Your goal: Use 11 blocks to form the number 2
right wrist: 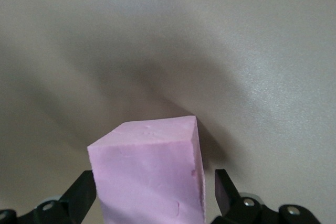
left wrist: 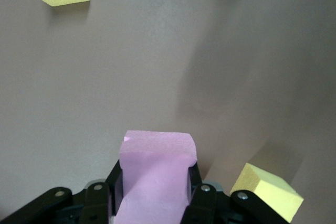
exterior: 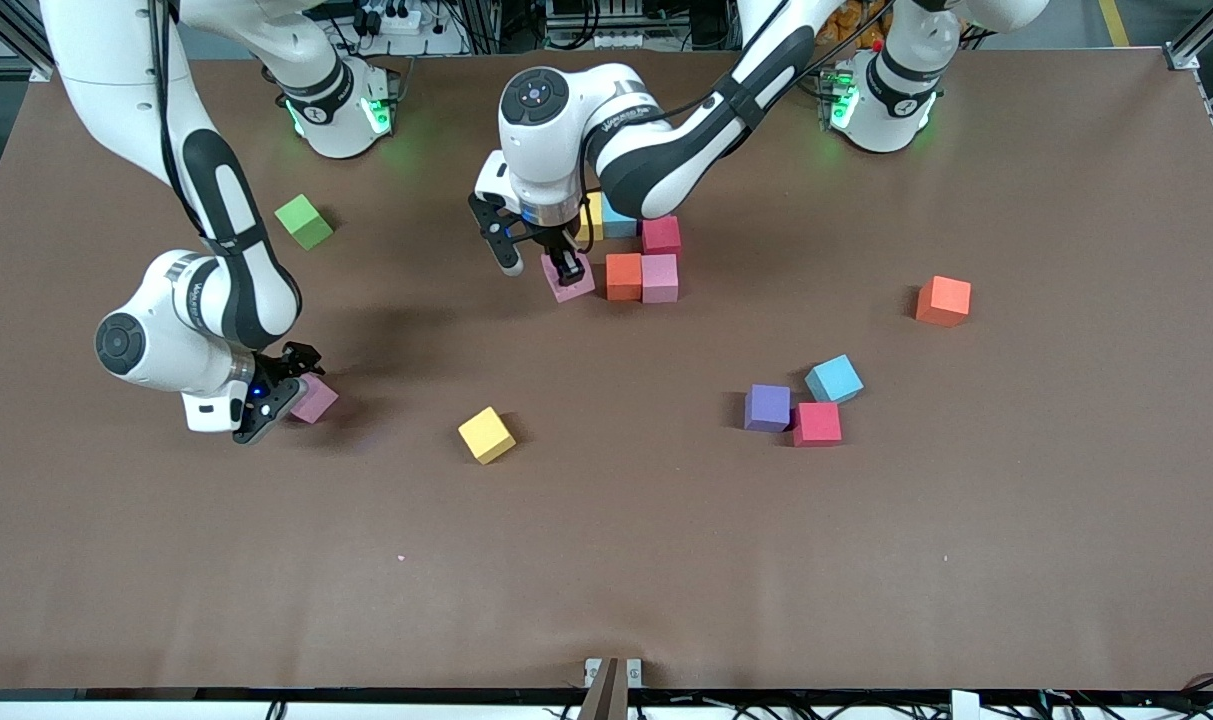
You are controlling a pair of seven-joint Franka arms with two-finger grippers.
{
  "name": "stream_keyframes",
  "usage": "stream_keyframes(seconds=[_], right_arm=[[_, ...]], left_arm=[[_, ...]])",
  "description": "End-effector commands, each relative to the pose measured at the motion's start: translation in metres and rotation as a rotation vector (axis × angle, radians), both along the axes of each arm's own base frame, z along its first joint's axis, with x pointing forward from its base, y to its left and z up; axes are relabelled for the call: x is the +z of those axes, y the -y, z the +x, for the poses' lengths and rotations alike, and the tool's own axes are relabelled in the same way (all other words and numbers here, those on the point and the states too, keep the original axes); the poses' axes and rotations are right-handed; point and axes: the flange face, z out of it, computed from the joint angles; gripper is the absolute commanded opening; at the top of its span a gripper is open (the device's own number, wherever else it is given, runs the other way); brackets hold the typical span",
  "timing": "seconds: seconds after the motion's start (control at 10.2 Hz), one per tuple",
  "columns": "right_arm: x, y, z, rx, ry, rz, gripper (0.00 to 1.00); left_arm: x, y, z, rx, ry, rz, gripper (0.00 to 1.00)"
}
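Observation:
My left gripper (exterior: 566,266) is shut on a pink block (exterior: 571,281), squeezing its sides (left wrist: 156,153). That block is up above the table, slightly turned, a small gap from an orange block (exterior: 623,276) in the front view. The orange block belongs to a cluster with a pink (exterior: 659,278), a red (exterior: 661,235), a light blue (exterior: 618,224) and a yellow block (exterior: 592,216). My right gripper (exterior: 288,388) stands open around another pink block (exterior: 315,400) (right wrist: 149,177) that rests on the table, and a gap shows beside one finger (right wrist: 223,187).
Loose blocks lie nearer the front camera: a yellow one (exterior: 486,435), then purple (exterior: 767,407), red (exterior: 817,424) and light blue (exterior: 834,379) close together. An orange one (exterior: 943,301) lies toward the left arm's end. A green cube (exterior: 304,221) sits near the right arm's base.

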Motion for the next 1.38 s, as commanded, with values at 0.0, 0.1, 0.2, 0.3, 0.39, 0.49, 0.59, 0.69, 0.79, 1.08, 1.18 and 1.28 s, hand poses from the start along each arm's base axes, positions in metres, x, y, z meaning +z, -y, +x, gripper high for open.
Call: stream_keyframes(seconds=[0.0,0.1,0.2,0.3,0.39,0.49,0.59,0.69,0.79,1.08,1.18,1.28], right_arm=[[-0.003,0.003,-0.001,0.002,0.014,0.018,1.0],[-0.003,0.003,-0.001,0.002,0.014,0.018,1.0],[-0.004,0.003,-0.001,0.001,0.015,0.017,1.0],[-0.004,0.003,0.0,0.001,0.019,0.016,1.0],[-0.004,0.003,0.0,0.001,0.019,0.016,1.0],[-0.004,0.003,0.0,0.001,0.019,0.016,1.0],[-0.004,0.003,0.0,0.002,0.019,0.016,1.0],[-0.002,0.002,0.0,0.002,0.022,0.016,0.82],[-0.002,0.002,0.0,0.003,0.02,0.017,0.49],[0.003,0.001,0.004,0.029,0.032,0.022,0.18],[0.008,0.002,0.007,0.032,0.039,0.024,0.18],[0.015,0.002,0.012,0.049,0.054,0.027,0.18]], left_arm=[[-0.002,-0.01,0.001,-0.16,0.008,0.033,0.18],[-0.006,-0.011,0.001,-0.225,0.003,0.036,0.18],[-0.015,-0.015,0.002,-0.262,-0.021,0.043,0.18],[-0.018,-0.018,0.004,-0.303,-0.038,0.038,0.16],[-0.022,-0.017,0.002,-0.312,-0.048,0.038,0.15],[-0.025,-0.014,-0.002,-0.321,-0.05,0.04,0.15],[-0.032,-0.013,-0.004,-0.327,-0.062,0.043,0.14],[-0.042,-0.011,-0.007,-0.348,-0.081,0.042,0.14],[-0.044,-0.011,-0.007,-0.35,-0.089,0.033,0.14],[-0.053,-0.008,-0.009,-0.353,-0.094,0.024,0.13],[-0.057,-0.006,-0.01,-0.355,-0.097,0.022,0.13],[-0.058,-0.003,-0.011,-0.354,-0.089,0.007,0.13]])
